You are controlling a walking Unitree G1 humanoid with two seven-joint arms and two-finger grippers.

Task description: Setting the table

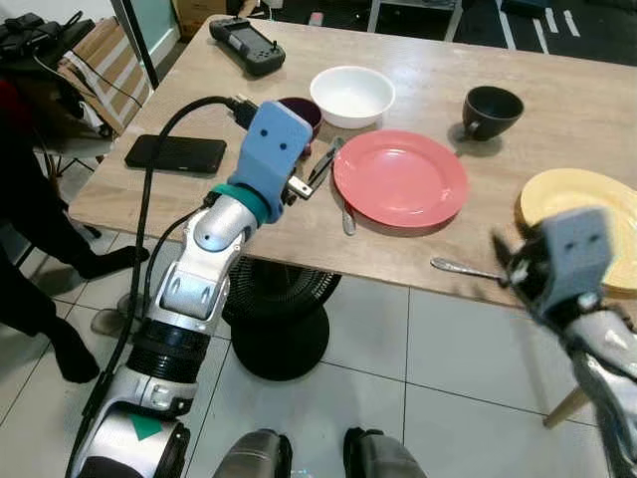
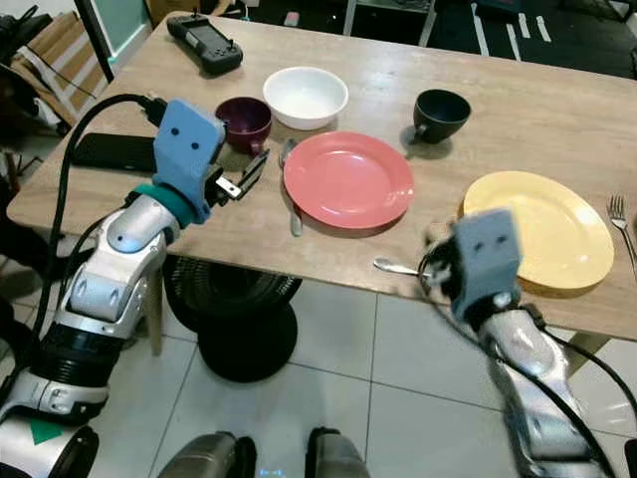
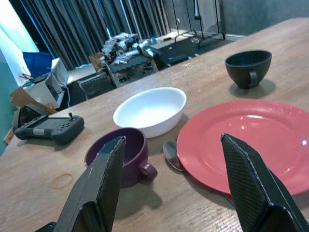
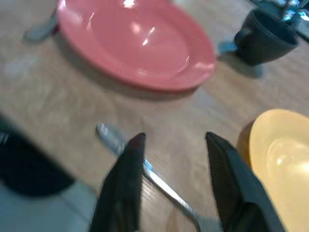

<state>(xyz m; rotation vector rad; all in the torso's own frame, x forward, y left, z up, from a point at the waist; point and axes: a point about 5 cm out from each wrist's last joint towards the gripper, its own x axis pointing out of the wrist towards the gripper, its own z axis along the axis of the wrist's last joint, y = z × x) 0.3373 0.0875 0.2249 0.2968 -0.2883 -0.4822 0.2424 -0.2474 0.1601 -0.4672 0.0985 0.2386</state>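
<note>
One spoon (image 2: 396, 267) is lying near tabletop (image 2: 557, 110) edge w/ right hand (image 4: 171, 159) hovering released over it; clumsy nudge risks knocking it off.

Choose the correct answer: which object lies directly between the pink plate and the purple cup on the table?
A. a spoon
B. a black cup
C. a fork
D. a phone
A: a spoon lies along the left edge of the pink plate, with the purple cup on its other side; the left tool hovers open just over it.
</note>
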